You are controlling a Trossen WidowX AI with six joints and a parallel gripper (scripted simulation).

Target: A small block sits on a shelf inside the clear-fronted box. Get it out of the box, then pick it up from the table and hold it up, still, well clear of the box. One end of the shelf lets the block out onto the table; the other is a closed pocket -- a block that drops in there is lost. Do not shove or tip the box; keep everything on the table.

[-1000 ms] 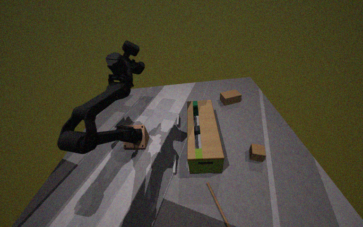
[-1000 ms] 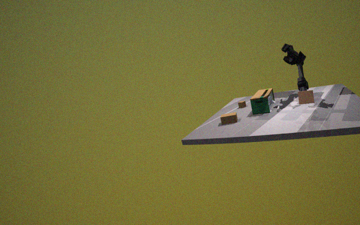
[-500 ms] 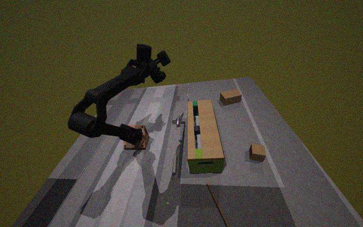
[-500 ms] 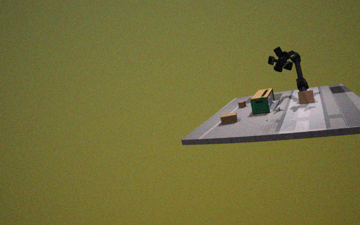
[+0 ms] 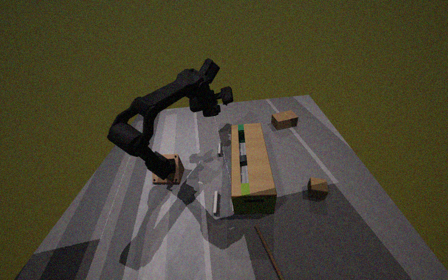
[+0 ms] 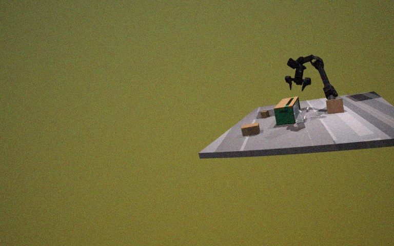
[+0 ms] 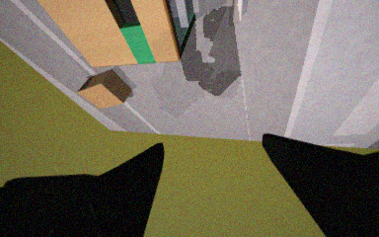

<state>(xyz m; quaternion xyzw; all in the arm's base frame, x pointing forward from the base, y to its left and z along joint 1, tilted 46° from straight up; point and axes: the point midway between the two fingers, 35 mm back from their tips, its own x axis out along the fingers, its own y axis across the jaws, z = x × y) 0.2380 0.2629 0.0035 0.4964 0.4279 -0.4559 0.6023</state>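
Note:
The box [image 5: 262, 158] [image 6: 285, 116] [image 7: 160, 30] has a tan top, green ends and a clear front facing the arm's base. A long slot runs along its top, with a darker green patch [image 5: 241, 126] [image 7: 140, 46] at the far end and a lime patch [image 5: 245, 189] at the near end. A small dark piece [image 5: 243, 160] shows in the slot near mid-length; I cannot tell whether it is the block. The shelf is not clearly visible. My gripper [image 5: 219, 109] [image 6: 296, 89] [image 7: 212, 143] is open and empty, high above the table [image 5: 185, 244] [image 6: 290, 140], near the box's darker green end.
A brown block [image 5: 284, 119] [image 6: 250, 129] [image 7: 106, 91] lies beyond the box's far end, and another [image 5: 318, 188] [image 6: 264, 114] beside the box's near half. Two pale bars [image 5: 219, 148] [image 5: 215, 202] are before the clear front. A thin brown rod [image 5: 268, 252] lies off the near end.

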